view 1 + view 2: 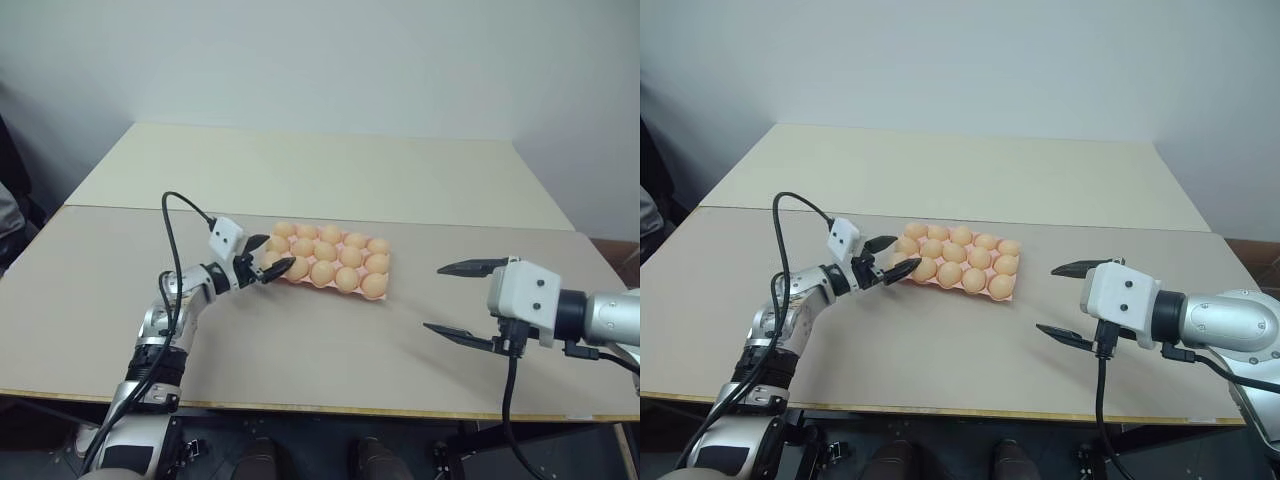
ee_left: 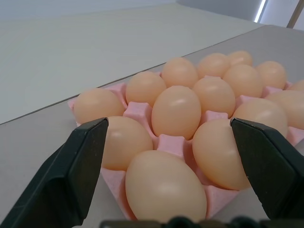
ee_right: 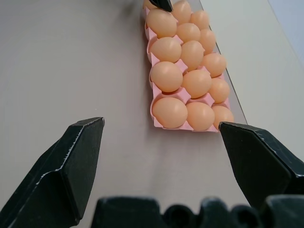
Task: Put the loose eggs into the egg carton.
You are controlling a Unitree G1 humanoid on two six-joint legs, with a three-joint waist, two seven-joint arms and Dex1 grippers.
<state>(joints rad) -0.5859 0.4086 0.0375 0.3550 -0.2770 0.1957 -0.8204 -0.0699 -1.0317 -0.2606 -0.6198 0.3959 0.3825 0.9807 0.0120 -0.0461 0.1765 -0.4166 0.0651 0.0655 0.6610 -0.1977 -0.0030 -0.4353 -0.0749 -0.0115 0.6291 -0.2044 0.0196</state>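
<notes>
Egg carton (image 1: 372, 291), mid-desk (image 1: 300, 170): every visible cup holds eggs (image 1: 323, 272); none loose. Left gripper (image 1: 272, 257) wide open, empty, at carton's near-left corner. Right gripper (image 1: 462, 302) open, empty, well apart. Task judged essentially finished.

We see two tables pushed together. The near table (image 1: 300, 350) has a grey-beige top with a thin yellowish edge along its front side, and the far table (image 1: 330, 170) is paler, more cream in colour; the seam between them runs from about 9 o'clock to 3 o'clock across the head views. Directly on the near table lies the egg carton (image 1: 378, 295), a flat pink tray (its scalloped border shows between the eggs), placed close to the seam, slightly toward 12 o'clock from the centre of the near top. Its cups are filled with light orange-tan eggs (image 1: 323, 272), standing in three rows.
</notes>
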